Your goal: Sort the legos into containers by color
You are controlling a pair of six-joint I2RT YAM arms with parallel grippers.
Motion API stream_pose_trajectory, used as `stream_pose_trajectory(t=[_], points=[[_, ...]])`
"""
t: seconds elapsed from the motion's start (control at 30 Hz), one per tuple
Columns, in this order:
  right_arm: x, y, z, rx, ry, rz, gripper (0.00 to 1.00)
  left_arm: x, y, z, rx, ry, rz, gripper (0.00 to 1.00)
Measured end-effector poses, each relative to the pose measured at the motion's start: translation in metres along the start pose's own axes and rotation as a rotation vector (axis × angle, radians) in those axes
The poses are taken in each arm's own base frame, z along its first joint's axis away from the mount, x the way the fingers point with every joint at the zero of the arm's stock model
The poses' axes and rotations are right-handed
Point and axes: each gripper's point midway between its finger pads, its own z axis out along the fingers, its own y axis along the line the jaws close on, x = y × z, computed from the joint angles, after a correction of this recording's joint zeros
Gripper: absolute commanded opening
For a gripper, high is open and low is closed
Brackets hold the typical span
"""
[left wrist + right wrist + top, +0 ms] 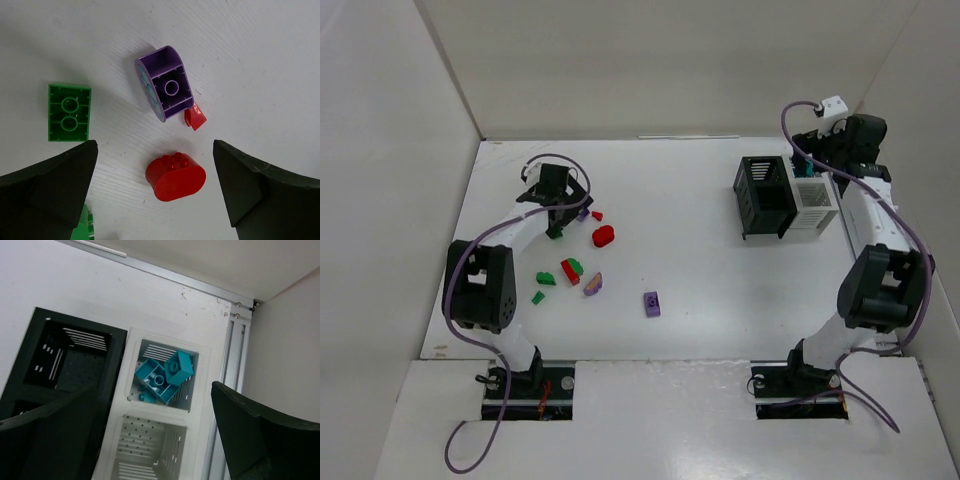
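I work on a white table (700, 260) walled in pale panels. My left claw (155, 197) hangs wide open and empty near a green lego (69, 113), a purple lego (165, 82) and a red rounded lego (175, 176). Bare table lies mid-way. My right claw (152, 440) is spread wide and empty above the black container (80, 320) and the white container (170, 337), which holds teal legos (164, 374).

A broad stretch of table (690, 250) between the scattered legos (570, 270) and the containers (785, 195) gives an arm free passage. At the left, the left gripper (155, 150) has its jaws wide near a purple brick — a red rounded brick (175, 176) and a small red piece (195, 119) crowd just beyond it. The white bin (202, 375) holding teal bricks (165, 374) sits close to the side wall (285, 340) — tight room there.
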Motion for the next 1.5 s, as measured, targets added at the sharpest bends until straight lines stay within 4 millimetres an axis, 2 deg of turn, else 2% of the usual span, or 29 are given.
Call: stream_pose_trajectory(t=[0.17, 0.27, 0.4, 0.57, 0.6, 0.7, 0.73, 0.8, 0.83, 0.87, 0.93, 0.97, 1.07, 1.1, 1.17, 1.23, 1.3, 1.4, 1.47, 1.5], points=[[-0.021, 0.010, -0.035, -0.004, -0.087, -0.026, 1.00, -0.002, -0.001, 0.014, -0.035, 0.006, -0.016, 0.96], [-0.029, 0.019, -0.049, -0.014, -0.126, -0.042, 1.00, -0.006, -0.003, 0.025, -0.059, 0.002, -0.040, 0.94], [-0.030, 0.037, -0.052, -0.050, -0.140, -0.055, 1.00, -0.014, -0.008, 0.042, -0.082, -0.001, -0.074, 0.91], [-0.017, 0.049, -0.049, -0.079, -0.117, -0.051, 1.00, -0.021, -0.005, 0.062, -0.131, -0.014, -0.118, 0.78], [-0.016, 0.049, -0.048, -0.080, -0.114, -0.050, 1.00, -0.019, -0.003, 0.066, -0.144, -0.011, -0.120, 0.71], [-0.014, 0.050, -0.048, -0.082, -0.110, -0.048, 1.00, -0.011, 0.006, 0.075, -0.178, 0.005, -0.123, 0.57], [-0.013, 0.050, -0.048, -0.083, -0.109, -0.048, 1.00, -0.012, 0.006, 0.075, -0.178, 0.005, -0.126, 0.45], [-0.011, 0.051, -0.048, -0.085, -0.106, -0.047, 1.00, -0.013, 0.003, 0.075, -0.168, 0.003, -0.134, 0.32], [-0.011, 0.052, -0.047, -0.088, -0.106, -0.047, 1.00, -0.013, 0.001, 0.076, -0.160, 0.004, -0.135, 0.18], [-0.011, 0.054, -0.047, -0.095, -0.107, -0.051, 1.00, -0.013, -0.001, 0.076, -0.153, 0.003, -0.144, 0.10], [-0.011, 0.061, -0.046, -0.119, -0.116, -0.065, 1.00, -0.014, -0.006, 0.076, -0.130, 0.007, -0.137, 0.00], [-0.011, 0.068, -0.045, -0.139, -0.122, -0.076, 1.00, -0.013, -0.007, 0.076, -0.122, 0.012, -0.140, 0.00], [-0.012, 0.104, -0.042, -0.235, -0.139, -0.124, 1.00, -0.011, -0.011, 0.076, -0.107, 0.024, -0.133, 0.00], [-0.015, 0.122, -0.041, -0.280, -0.151, -0.153, 1.00, -0.010, -0.012, 0.075, -0.102, 0.026, -0.129, 0.00], [-0.025, 0.169, -0.042, -0.386, -0.187, -0.228, 1.00, -0.006, -0.017, 0.070, -0.085, 0.037, -0.110, 0.00], [-0.037, 0.221, -0.048, -0.500, -0.241, -0.319, 1.00, -0.002, -0.026, 0.057, -0.046, 0.047, -0.090, 0.00], [-0.045, 0.274, -0.059, -0.597, -0.310, -0.407, 1.00, 0.003, -0.037, 0.035, 0.002, 0.050, -0.072, 0.00], [-0.034, 0.347, -0.085, -0.721, -0.380, -0.521, 1.00, 0.008, -0.063, -0.016, 0.102, 0.035, -0.065, 0.00], [-0.022, 0.385, -0.104, -0.786, -0.403, -0.583, 1.00, 0.006, -0.085, -0.053, 0.186, 0.015, -0.083, 0.00], [-0.018, 0.395, -0.109, -0.800, -0.410, -0.601, 1.00, 0.006, -0.094, -0.071, 0.222, 0.009, -0.098, 0.00]])
